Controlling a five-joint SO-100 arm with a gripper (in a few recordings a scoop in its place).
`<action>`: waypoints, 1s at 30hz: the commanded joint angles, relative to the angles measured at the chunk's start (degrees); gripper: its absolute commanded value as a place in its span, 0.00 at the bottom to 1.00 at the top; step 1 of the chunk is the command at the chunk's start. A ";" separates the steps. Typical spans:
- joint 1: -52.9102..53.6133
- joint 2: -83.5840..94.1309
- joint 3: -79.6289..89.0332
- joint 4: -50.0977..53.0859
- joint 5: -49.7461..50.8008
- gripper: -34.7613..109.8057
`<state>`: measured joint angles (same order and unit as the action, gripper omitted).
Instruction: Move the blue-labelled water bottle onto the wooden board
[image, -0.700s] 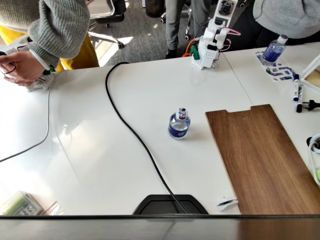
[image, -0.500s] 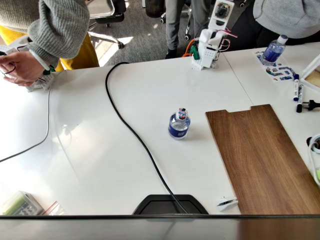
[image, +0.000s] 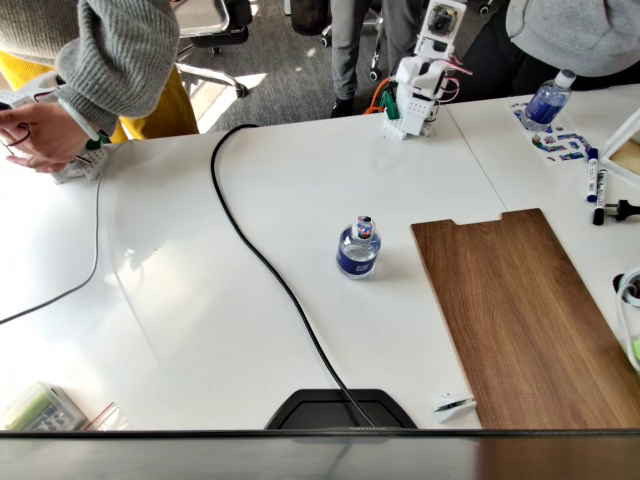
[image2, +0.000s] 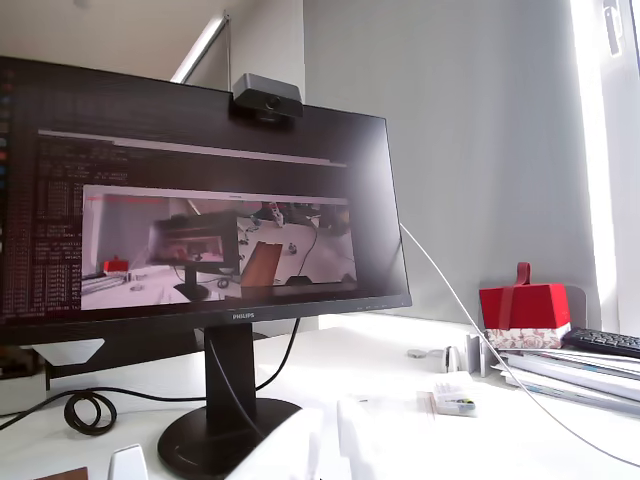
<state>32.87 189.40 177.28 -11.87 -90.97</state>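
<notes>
The blue-labelled water bottle (image: 358, 250) stands upright on the white table, a little left of the wooden board (image: 525, 310). The dark brown board lies flat at the right, its notched short edge facing the far side. My white arm is folded up at the table's far edge, with the gripper (image: 432, 70) well behind the bottle and holding nothing that I can see. In the wrist view the pale fingers (image2: 290, 445) are a blur at the bottom edge, so their state is unclear.
A black cable (image: 270, 270) runs across the table, passing left of the bottle to a monitor base (image: 340, 410). A longer bottle (image: 547, 100) and markers (image: 593, 180) lie at the far right. A person's hand (image: 35, 135) works at the left edge.
The arm's upper part has shifted slightly at the far edge. The bottle and the board have not moved.
</notes>
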 joint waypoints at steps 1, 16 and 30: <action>0.70 0.70 -1.67 0.70 0.18 0.24; -0.62 -22.59 -33.13 8.44 2.46 0.24; -0.09 -58.54 -73.21 6.15 3.52 0.24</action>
<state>32.08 135.09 112.32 -4.04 -87.28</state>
